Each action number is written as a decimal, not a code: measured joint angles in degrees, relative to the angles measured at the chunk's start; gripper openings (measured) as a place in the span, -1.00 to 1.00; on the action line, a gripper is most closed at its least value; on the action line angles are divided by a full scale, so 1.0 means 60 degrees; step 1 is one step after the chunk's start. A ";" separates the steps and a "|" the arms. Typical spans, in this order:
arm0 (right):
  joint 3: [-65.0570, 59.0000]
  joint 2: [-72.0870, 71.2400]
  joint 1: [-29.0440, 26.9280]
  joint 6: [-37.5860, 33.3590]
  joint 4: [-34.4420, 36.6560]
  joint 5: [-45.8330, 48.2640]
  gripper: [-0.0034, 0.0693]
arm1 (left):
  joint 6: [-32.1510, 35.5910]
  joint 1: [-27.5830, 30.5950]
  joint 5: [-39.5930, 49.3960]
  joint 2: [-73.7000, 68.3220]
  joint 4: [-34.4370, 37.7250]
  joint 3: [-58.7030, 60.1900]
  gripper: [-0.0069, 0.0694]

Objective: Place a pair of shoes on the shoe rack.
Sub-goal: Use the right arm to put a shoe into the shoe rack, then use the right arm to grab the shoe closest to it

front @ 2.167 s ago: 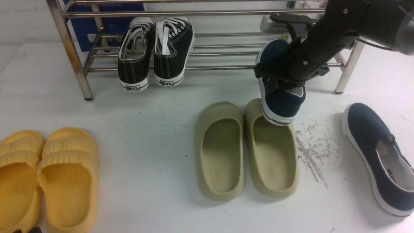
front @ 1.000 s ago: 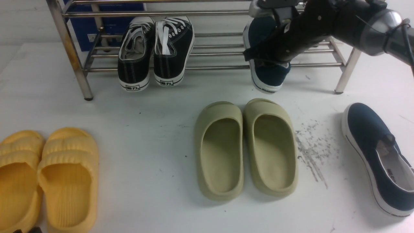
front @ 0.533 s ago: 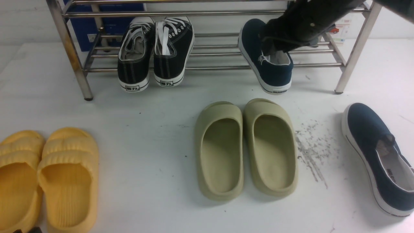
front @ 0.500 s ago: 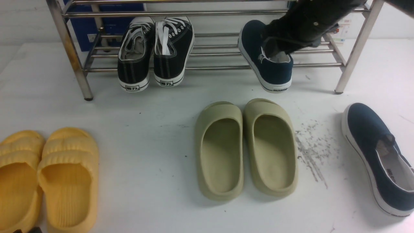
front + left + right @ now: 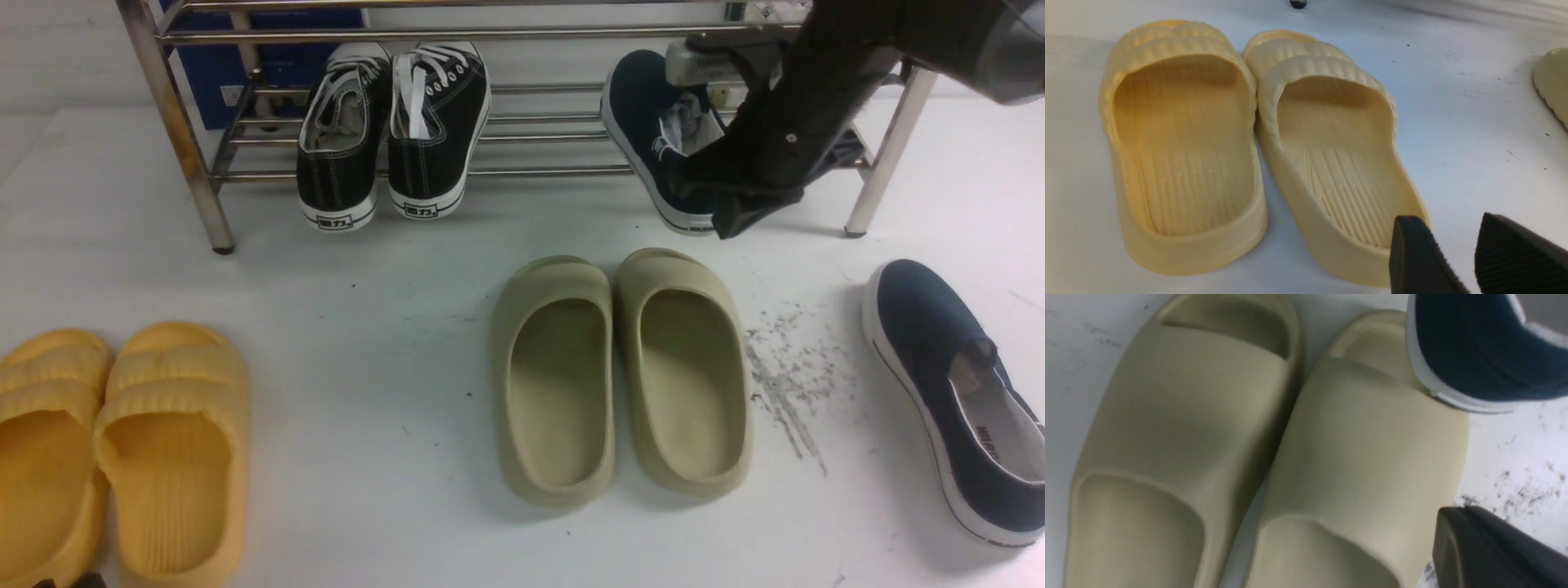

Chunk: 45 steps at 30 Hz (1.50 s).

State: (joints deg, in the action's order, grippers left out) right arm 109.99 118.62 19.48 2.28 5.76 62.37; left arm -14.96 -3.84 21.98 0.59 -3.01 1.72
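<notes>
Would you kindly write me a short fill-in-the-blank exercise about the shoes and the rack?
One navy slip-on is on the lower shelf of the steel rack, and the other is on the ____. The right gripper is fully ____. The slides between the yellow slides and the navy slip-on off the rack are ____ green. The laces on the black sneakers are ____.

Missing words: table; shut; olive; white.

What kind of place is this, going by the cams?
Probably a robot test bench staged as a shoe-storage area: a steel-tube shoe rack, black lace-up sneakers on it, and yellow slides on a white surface.
</notes>
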 joint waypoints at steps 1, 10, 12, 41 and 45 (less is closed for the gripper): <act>0.0000 0.0108 0.0000 0.0000 -0.0081 -0.0224 -0.91 | 0.0000 0.0000 0.0000 0.0000 0.0000 0.0000 -0.20; -0.0033 0.0330 0.0000 0.0020 -0.0077 -0.1789 -0.91 | 0.0000 0.0000 0.0000 0.0000 0.0000 0.0000 -0.20; -0.0033 0.0330 0.0000 0.0020 -0.0007 -0.2041 -0.91 | 0.0000 0.0000 0.0000 0.0000 0.0000 0.0000 -0.20; -0.0249 -0.2395 0.0000 0.0432 -0.0546 0.1071 -0.82 | 0.0000 0.0000 0.0000 0.0000 0.0000 0.0000 -0.20; -0.1257 -0.3380 0.0000 0.0983 -0.1397 0.1139 -0.79 | 0.0000 0.0000 0.0000 0.0000 0.0000 0.0000 -0.20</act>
State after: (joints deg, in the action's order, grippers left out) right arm 102.44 98.34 19.48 8.18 -2.62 69.20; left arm -14.96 -3.84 21.98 0.59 -3.01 1.72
